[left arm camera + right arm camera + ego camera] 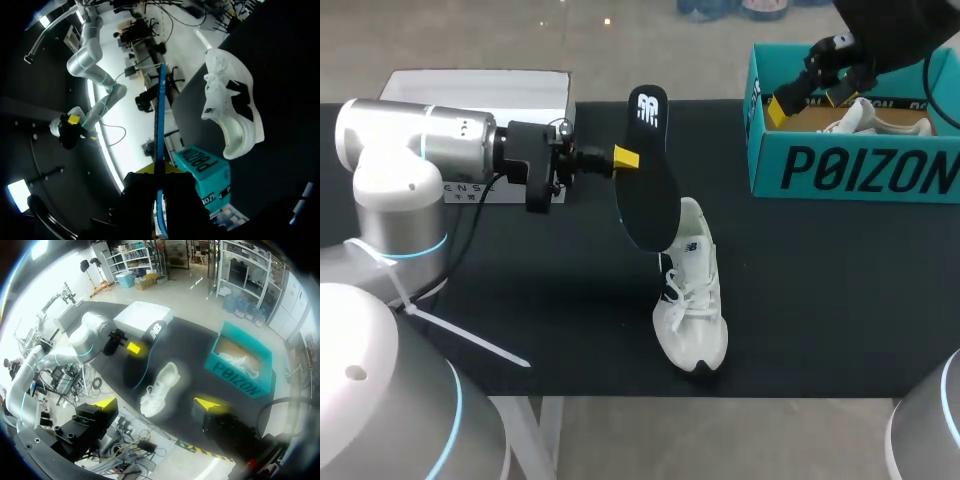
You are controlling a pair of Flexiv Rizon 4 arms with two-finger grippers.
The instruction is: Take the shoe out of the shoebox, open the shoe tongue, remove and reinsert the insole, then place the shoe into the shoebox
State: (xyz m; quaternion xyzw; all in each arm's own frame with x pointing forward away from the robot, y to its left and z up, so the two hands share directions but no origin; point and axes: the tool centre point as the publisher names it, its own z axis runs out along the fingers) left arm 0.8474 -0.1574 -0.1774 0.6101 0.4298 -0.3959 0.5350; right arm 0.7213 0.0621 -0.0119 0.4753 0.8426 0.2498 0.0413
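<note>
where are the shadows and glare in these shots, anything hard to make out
Head view: even light, with a faint shadow on the black table left of the shoe, under the insole. Left wrist view: the left gripper is backlit and dark. Right wrist view: the white shoe glares against the table.

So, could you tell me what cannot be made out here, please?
Head view: the insole covers part of the shoe's opening.
Head view: my right arm hides part of the shoebox's inside.
Left wrist view: the insole shows edge-on, faces hidden.
Right wrist view: the shoe's laces are blurred.
</note>
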